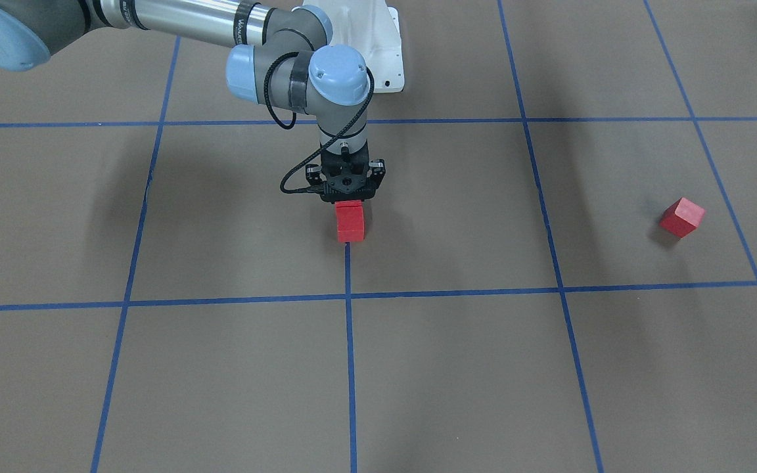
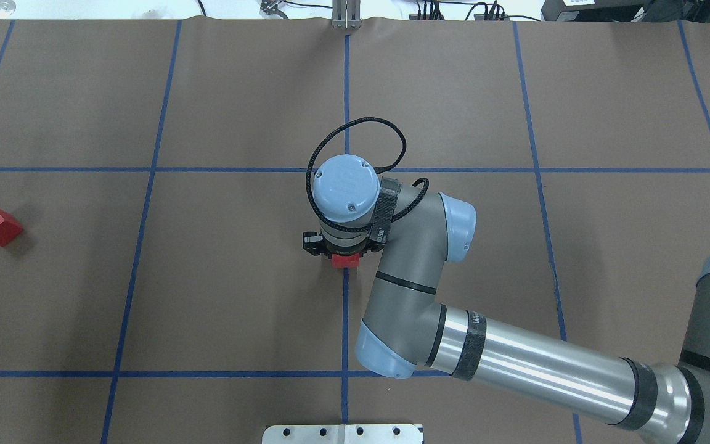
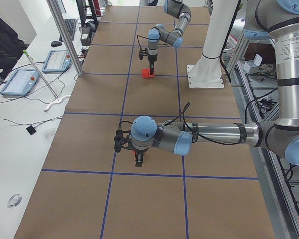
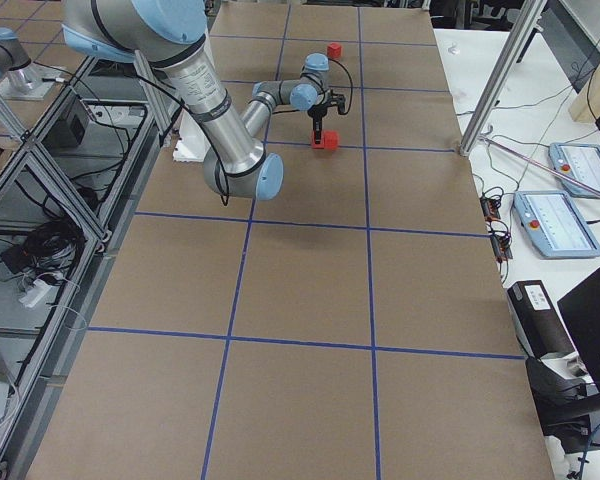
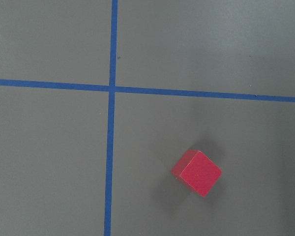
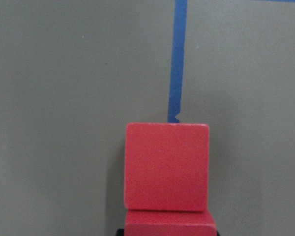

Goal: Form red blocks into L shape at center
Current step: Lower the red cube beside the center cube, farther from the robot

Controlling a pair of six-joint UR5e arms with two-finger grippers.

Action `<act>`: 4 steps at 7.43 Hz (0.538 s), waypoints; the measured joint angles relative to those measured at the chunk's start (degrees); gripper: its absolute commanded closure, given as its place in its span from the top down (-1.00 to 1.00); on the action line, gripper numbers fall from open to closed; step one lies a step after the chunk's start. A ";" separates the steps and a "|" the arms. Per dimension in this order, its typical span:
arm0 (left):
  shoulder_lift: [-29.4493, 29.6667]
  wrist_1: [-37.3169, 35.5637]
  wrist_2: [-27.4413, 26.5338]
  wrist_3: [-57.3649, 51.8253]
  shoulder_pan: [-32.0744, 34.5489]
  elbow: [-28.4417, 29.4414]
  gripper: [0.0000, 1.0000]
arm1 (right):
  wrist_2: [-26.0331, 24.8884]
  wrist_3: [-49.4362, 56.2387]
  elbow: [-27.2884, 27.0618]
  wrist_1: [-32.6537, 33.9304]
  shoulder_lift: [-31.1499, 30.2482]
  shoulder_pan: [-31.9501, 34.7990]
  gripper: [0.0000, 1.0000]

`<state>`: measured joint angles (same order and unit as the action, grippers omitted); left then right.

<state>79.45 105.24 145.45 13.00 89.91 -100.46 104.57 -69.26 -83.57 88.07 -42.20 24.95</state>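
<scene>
**Front-facing view.** The right end effector point(image 1: 347, 194) is pointing straight down over the center point(image 1: 418, 249) of the brown desk point(image 1: 221, 368). Two red blocks point(image 1: 350, 222) are lying directly beneath it, touching face to face in a short row that is meeting the end of a blue tape line point(image 1: 349, 276). The fingertips are not showing clearly, so it cannot be told whether they are apart or clamped on the block nearer the robot. The third red block point(image 1: 681, 217) is lying well apart from this end effector, off toward the robot's left and askew to the grid.

**Overhead view.** The wrist is covering the right end effector and most of the pair; only a red edge is showing under it.

**Left side view.** The left end effector point(image 3: 138, 158), on the near arm, is hanging above the desk, and its state cannot be told.

**Left wrist view.** The third red block is lying well below the left end effector, near a tape crossing.

**Right wrist view.** Both blocks are lying just under the right end effector, with the nearer one cut by the frame edge.
</scene>
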 measured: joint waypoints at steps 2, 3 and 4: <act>0.00 0.02 0.01 0.00 0.00 0.00 1.00 | -0.05 0.36 0.19 0.00 0.04 -0.06 -1.00; 0.00 0.03 0.04 0.00 0.00 -0.03 1.00 | -0.06 0.61 0.37 0.00 0.07 -0.07 -1.00; 0.00 0.01 0.07 0.00 0.00 -0.06 1.00 | -0.06 0.75 0.46 0.00 0.11 -0.07 -1.00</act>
<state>79.45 105.25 145.52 13.01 89.91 -100.52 104.50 -68.52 -83.11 88.07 -42.09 24.88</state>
